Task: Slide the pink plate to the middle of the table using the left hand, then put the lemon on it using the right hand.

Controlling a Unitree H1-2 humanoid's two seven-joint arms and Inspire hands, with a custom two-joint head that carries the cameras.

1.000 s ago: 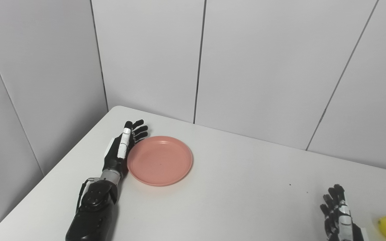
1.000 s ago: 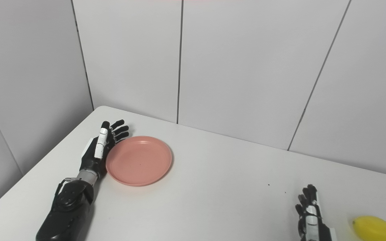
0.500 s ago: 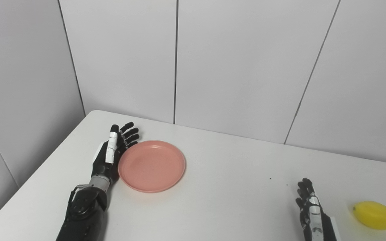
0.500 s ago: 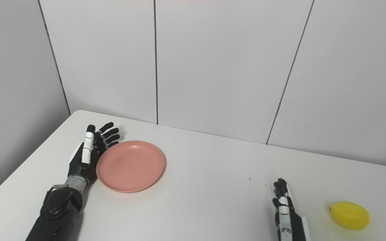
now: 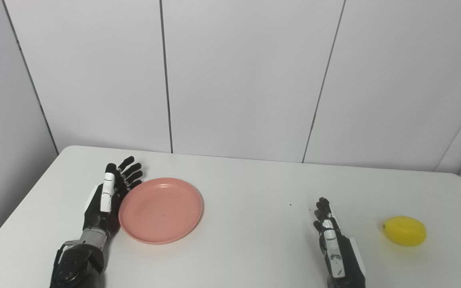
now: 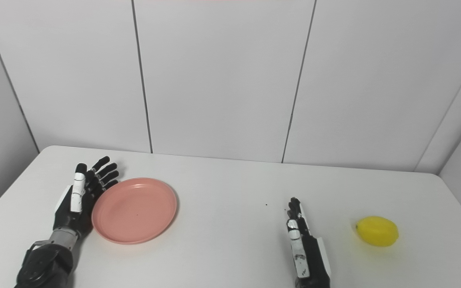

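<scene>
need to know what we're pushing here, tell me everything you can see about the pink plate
The pink plate is round, shallow and salmon-pink, with a low raised rim and a smooth, matte, plastic-looking surface. It is empty, apart from a tiny dark speck near its middle, and lies flat and right way up on the left part of the white table. The left hand, open with fingers spread, stands edge-on against its left rim, apparently touching it.

Bright even light, soft shadows, sharp focus

You have the plate (image 5: 161,210) at 9 o'clock on the table (image 5: 246,248), left hand (image 5: 108,196) against its left rim; the lemon (image 5: 404,231) sits at 3 o'clock, right hand (image 5: 334,244) near it, apart.
</scene>
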